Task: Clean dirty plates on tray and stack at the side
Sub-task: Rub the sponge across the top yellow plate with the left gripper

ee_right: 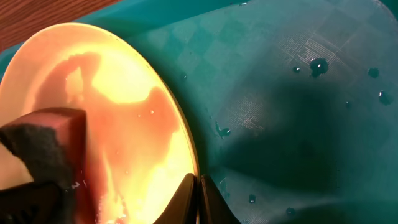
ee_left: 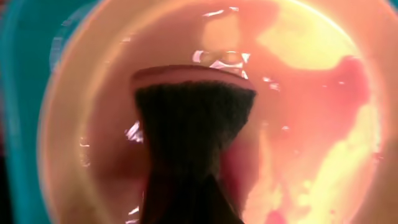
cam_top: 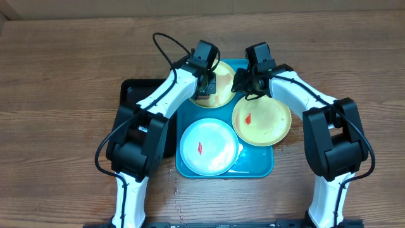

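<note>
Broadly, a wet teal plastic tray (cam_top: 261, 163) with rounded corners carries three round glossy plates (cam_top: 261, 119). Left gripper (cam_top: 204, 87) squeezes a coarse dark sponge (ee_left: 193, 124) onto the rear yellow plate (cam_top: 223, 95), whose thin rim the right gripper (cam_top: 243, 86) pinches.

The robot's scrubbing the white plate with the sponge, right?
No. The sponge is scrubbing the back yellow plate, not the white plate, which lies untouched nearer the front. The overhead view shows it.

Teal tray (ee_right: 280, 124) (faintly chequered), pale yellow plate (cam_top: 269, 123) streaked red, whitish plate (cam_top: 215, 142) likewise.
</note>
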`<action>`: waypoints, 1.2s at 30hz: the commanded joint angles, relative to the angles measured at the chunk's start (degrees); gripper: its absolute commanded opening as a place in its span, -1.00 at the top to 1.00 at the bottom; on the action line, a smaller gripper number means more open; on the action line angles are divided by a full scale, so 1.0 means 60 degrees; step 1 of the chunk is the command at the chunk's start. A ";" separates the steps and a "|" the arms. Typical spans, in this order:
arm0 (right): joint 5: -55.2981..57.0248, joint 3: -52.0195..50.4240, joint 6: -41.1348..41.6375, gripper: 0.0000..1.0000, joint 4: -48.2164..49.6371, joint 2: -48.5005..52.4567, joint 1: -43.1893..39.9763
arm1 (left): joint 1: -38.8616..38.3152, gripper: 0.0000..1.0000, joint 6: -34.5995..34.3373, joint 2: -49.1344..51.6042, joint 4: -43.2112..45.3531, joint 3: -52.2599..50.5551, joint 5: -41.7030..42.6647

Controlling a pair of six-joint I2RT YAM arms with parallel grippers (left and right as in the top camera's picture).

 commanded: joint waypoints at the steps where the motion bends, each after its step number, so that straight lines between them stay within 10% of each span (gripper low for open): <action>1: 0.0058 -0.0062 0.0044 0.92 -0.0018 0.0153 0.0044 | -0.0164 0.92 0.0113 0.0095 0.0375 -0.0364 0.2499; 6: 0.0058 -0.0062 0.0044 0.92 -0.0018 0.0153 0.0044 | -0.0386 0.92 0.0124 0.0091 0.1107 -0.0324 0.3599; 25: 0.0058 -0.0062 0.0011 0.92 -0.0055 0.0153 0.0044 | 0.0280 0.92 0.0113 -0.0066 -0.0780 0.0794 -0.0885; 36: 0.0058 -0.0062 0.0011 0.92 -0.0051 0.0153 0.0044 | 0.0149 0.92 -0.0095 0.0095 0.0372 -0.0674 0.0619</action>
